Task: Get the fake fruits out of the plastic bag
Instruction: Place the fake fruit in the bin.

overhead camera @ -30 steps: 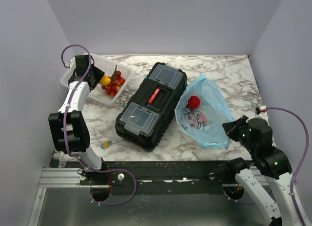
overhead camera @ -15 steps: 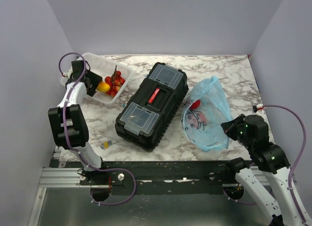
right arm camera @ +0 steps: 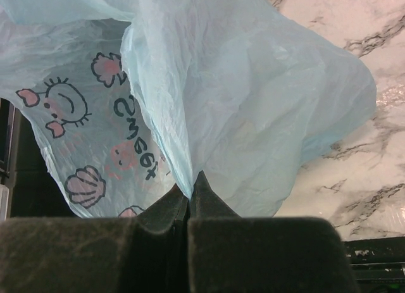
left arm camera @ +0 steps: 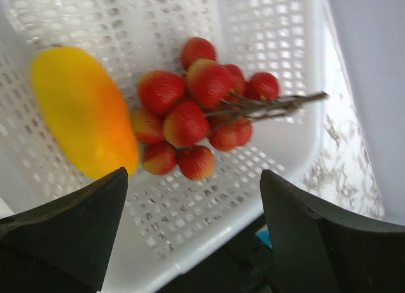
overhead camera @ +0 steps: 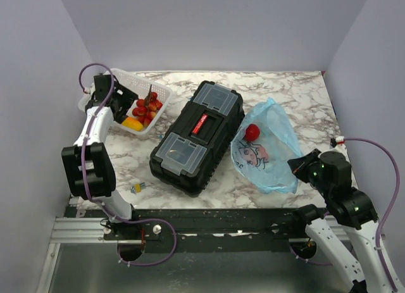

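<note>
Fruit and white mesh lie under the left hand, which hangs over the basket at the far left corner of the table with its fingers spread wide and nothing between them. The mango and the bunch of grapes lie side by side on the basket floor, touching, so those two count as out of the bag. The bag lies toward the right edge of the table, just beside the black toolbox that fills the middle. The right hand is pinched fully closed on a fold of the bag's near side. The red fruit sits at the bag's far end, next to the toolbox; whether film covers it cannot be told from above. The step in hand looks like clearing the basket to fetch that last fruit. The left hand would do best to rise straight up before it travels, so a finger does not hook the basket wall and tip the fruit out. It should pass over the toolbox, not around it. The right hand's pinch should hold low and steady, since a tug could roll the round fruit deeper or fold the film over it.
</note>
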Robot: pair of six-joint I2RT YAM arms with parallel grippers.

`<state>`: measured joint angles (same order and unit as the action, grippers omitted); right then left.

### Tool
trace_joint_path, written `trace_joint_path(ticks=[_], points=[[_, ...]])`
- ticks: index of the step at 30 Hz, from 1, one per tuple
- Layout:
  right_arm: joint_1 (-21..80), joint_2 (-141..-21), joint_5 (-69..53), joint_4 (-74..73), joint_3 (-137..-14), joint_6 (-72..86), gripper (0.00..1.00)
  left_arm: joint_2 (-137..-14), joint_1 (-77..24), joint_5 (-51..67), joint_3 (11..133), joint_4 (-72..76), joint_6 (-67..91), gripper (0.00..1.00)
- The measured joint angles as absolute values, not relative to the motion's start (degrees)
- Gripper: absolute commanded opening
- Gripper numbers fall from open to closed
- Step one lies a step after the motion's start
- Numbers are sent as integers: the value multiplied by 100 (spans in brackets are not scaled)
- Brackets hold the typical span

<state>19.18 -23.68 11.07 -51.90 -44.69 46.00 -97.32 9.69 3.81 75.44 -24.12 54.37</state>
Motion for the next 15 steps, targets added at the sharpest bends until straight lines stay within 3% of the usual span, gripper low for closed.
trace_joint_path(ticks=[4, 12, 15], points=[[1918, -2338, 1107, -5190, -4469, 4600, 1, -9115, 552, 449, 7570, -2416, 5103, 81], [1918, -2331, 1107, -5190, -4469, 4598, 1, -7913, -1302, -130, 8066, -2443, 3870, 81], [1918, -2333, 1105, -5188, -4466, 4595, 1, -7380, -1573, -75, 7909, -2276, 3417, 76]])
